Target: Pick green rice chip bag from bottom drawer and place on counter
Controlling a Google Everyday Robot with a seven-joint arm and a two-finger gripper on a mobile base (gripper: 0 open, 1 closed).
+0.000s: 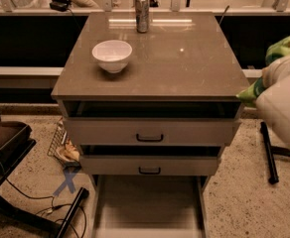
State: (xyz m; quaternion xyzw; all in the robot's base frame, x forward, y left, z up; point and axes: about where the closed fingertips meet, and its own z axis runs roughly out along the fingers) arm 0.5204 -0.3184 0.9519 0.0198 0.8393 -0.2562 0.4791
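The green rice chip bag (283,47) hangs in the air at the right edge of the camera view, level with the counter's (184,63) right front corner and just off its side. My gripper (265,79) is shut on the bag, mostly hidden behind my white arm (284,103). The bottom drawer (150,202) is pulled out at the bottom of the view, and its pale floor is bare.
A white bowl (112,55) stands on the counter's left side and a metal can (142,14) at its back middle. The two upper drawers with black handles are slightly open. A black stand (6,143) is on the left, a black bar (268,152) lies on the floor at right.
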